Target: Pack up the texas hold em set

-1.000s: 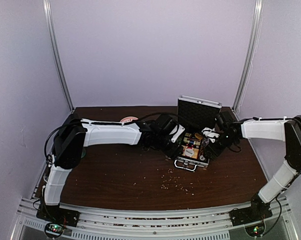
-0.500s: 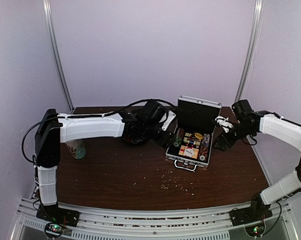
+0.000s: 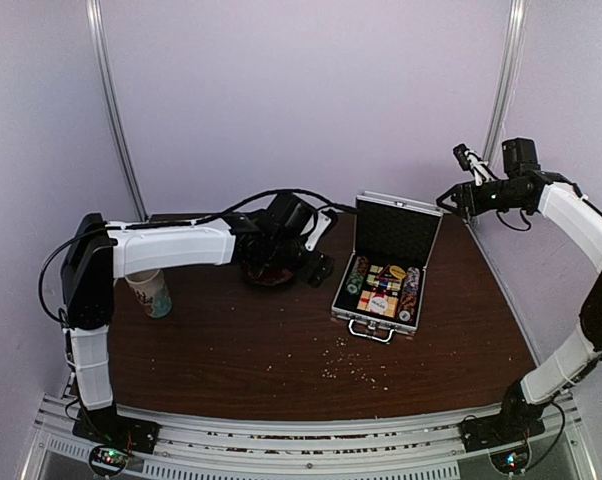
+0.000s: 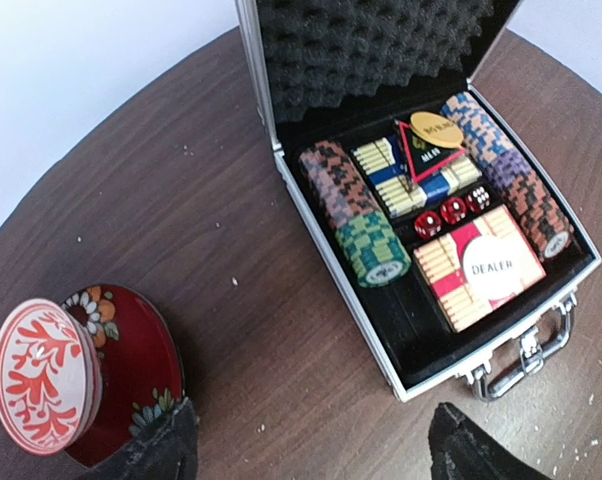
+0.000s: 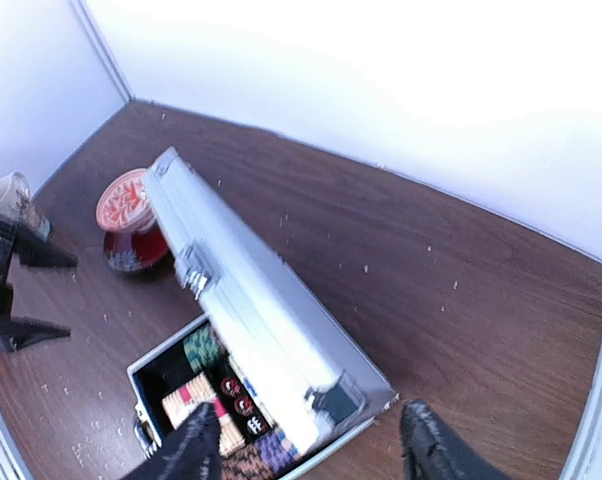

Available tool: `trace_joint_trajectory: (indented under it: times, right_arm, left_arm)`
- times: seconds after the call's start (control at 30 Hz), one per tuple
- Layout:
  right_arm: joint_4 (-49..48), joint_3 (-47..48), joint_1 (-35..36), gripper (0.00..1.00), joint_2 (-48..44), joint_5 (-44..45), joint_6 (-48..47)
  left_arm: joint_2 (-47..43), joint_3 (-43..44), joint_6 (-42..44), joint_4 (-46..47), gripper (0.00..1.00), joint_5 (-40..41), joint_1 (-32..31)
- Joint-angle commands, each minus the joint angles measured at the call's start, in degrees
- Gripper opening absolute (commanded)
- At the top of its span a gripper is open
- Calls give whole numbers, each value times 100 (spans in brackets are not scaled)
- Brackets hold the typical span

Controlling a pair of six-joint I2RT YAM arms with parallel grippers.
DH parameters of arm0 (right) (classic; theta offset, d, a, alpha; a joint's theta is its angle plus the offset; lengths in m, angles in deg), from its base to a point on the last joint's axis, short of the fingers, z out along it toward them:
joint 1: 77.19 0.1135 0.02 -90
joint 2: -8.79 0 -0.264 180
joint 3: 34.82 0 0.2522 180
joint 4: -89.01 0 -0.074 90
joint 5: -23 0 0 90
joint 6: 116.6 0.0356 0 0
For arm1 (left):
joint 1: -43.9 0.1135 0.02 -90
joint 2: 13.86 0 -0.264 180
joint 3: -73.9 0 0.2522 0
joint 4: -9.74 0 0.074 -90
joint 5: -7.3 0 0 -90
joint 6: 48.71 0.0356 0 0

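The texas hold em set's silver briefcase (image 3: 353, 318) lies open in the middle of the table with its foam-lined lid (image 3: 396, 230) upright. Inside are rows of poker chips (image 4: 373, 250), a red-yellow card box (image 4: 451, 285) under a white DEALER disc (image 4: 501, 268), and red dice (image 4: 451, 212). My left gripper (image 3: 323, 248) is open over bare wood left of the case (image 4: 349, 300), nothing between its fingers. My right gripper (image 3: 453, 178) is open, raised above and behind the lid's right corner. In the right wrist view the lid's back (image 5: 251, 300) lies well below that gripper (image 5: 311, 445).
A red-white bowl (image 3: 271, 268) on its saucer stands just left of the case, close to my left fingers (image 4: 166, 450). A patterned paper cup (image 3: 153, 292) is at the far left. Crumbs (image 3: 351, 365) are scattered in front of the case. Walls close in behind and to the right.
Both arms have drawn away from the case. The left pulled back to the left and widened its jaws. The right rose up and behind the lid, its jaws narrowing somewhat.
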Motion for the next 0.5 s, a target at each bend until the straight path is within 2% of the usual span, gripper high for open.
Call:
trace_joint_trajectory:
  times: [0.0, 0.17, 0.33, 0.47]
  right_arm:
    - [-723, 503, -43, 57, 538, -97, 928]
    - [-496, 1188, -34, 49, 1271, 200, 1024]
    - [398, 1796, -17, 49, 1883, 2, 568]
    - [1113, 1855, 52, 49, 1944, -77, -27]
  left_arm:
    - [-442, -327, -104, 274, 81, -106, -18]
    - [-619, -622, -197, 358, 80, -145, -18]
    - [-808, -895, -171, 379, 80, -53, -24]
    - [-1021, -1256, -77, 378, 81, 216, -18]
